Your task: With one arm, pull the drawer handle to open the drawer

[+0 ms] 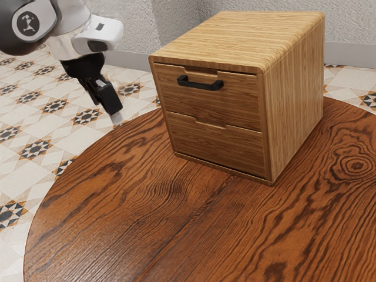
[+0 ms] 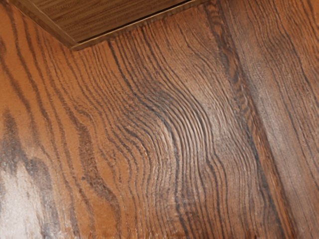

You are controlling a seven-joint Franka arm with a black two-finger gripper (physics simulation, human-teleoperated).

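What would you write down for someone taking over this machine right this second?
Claw: hangs to the exterior view's left of the wooden cabinet, above the edge of the round table, touching nothing. I cannot tell whether it is open or shut.
Things: the black handle sits on the top drawer, which looks flush and shut.
Done: nothing yet.
Left: bring the claw to the handle, grip it, and pull the drawer outward.
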